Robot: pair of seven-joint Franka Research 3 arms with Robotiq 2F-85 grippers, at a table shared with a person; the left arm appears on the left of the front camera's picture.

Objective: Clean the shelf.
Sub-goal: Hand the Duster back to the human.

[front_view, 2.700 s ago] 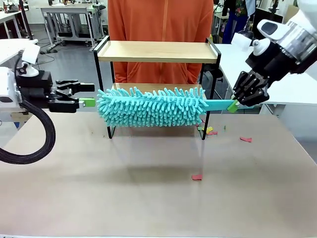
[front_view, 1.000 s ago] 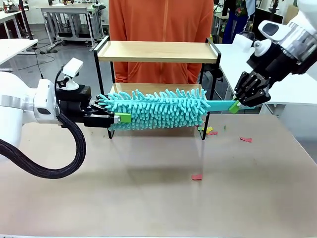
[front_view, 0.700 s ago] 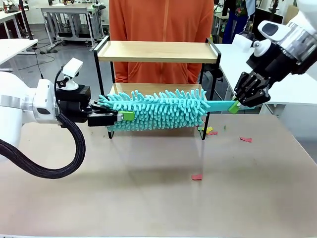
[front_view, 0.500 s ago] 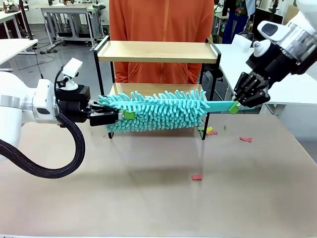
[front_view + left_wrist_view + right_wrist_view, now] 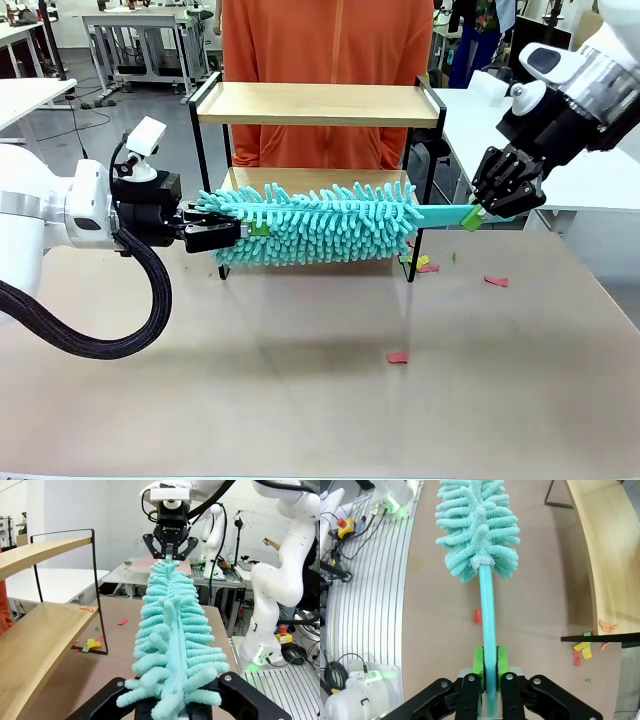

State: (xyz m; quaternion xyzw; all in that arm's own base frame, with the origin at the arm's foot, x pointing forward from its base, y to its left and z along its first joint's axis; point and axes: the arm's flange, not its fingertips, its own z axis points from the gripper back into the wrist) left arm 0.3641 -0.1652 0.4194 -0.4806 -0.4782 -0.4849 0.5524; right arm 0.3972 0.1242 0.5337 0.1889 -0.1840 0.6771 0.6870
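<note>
My left gripper (image 5: 243, 229) has pushed further into the fluffy turquoise microfibre duster (image 5: 318, 221), jaws closed on it; my right gripper (image 5: 470, 215) pinches its handle beside the two-tier wooden shelf (image 5: 318, 104).

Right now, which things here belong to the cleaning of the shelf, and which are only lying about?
Belong to the job:
- shelf
- turquoise duster, handle in right gripper, far tip between the fingers of left gripper

Only lying about:
- paper scraps on the table
</note>
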